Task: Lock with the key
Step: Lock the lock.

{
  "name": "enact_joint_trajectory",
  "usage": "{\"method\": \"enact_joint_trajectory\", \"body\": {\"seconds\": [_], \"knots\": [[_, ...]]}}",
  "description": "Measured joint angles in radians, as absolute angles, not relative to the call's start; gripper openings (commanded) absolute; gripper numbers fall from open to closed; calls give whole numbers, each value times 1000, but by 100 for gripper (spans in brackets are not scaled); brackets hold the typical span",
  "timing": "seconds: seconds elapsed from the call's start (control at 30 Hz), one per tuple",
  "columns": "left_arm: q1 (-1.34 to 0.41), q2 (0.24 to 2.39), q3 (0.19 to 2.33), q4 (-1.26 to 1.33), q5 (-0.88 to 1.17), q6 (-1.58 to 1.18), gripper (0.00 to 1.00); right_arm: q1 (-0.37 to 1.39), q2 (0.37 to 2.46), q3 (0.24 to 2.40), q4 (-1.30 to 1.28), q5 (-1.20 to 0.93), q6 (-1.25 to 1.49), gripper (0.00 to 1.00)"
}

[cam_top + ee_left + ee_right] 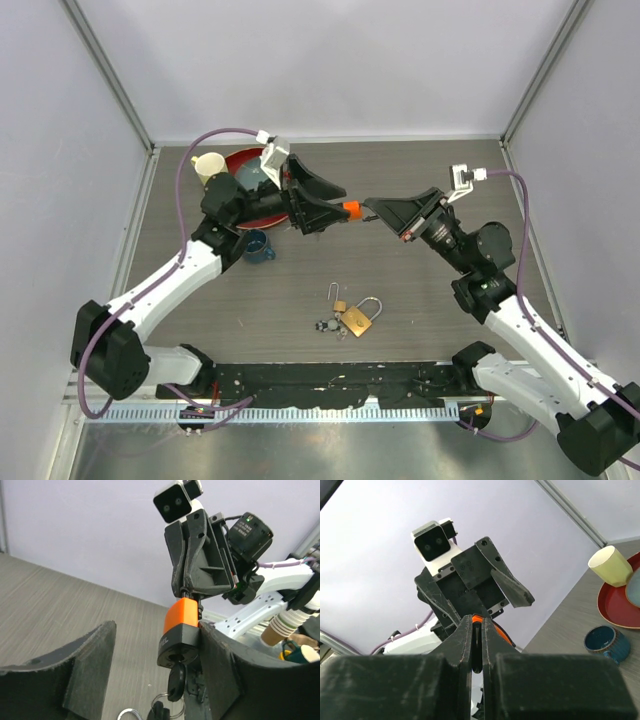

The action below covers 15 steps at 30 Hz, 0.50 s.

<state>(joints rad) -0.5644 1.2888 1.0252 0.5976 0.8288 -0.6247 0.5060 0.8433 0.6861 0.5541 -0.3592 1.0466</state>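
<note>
- Our right gripper (372, 207) pinches the orange padlock (181, 630) by its loop, high over the counter (430, 300).
- Our left gripper (342, 208) is wide open around it.
- We think it is hard and heavy, so we should pinch the little key (175, 680) by its flat head.

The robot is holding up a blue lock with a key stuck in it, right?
Not quite: the lock is orange, not blue, as the left wrist view shows. The key is stuck in it, and the right gripper holds it up.
</note>
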Motion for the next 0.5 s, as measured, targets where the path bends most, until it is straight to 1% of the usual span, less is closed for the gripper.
{"method": "enact_joint_trajectory", "body": {"seconds": [0.07, 0.27, 0.33, 0.37, 0.5], "knots": [[-564, 1308, 1025, 634, 849, -654, 62, 503, 833, 686, 561, -348, 1055, 1], [-564, 1349, 1025, 730, 899, -730, 56, 500, 834, 686, 572, -336, 1074, 1], [-564, 1366, 1025, 775, 912, -760, 51, 500, 837, 686, 577, -334, 1077, 1], [-564, 1373, 1025, 791, 918, -777, 46, 500, 839, 686, 580, -334, 1078, 1], [-564, 1395, 1025, 851, 940, -823, 46, 498, 850, 686, 584, -330, 1084, 1]]}}
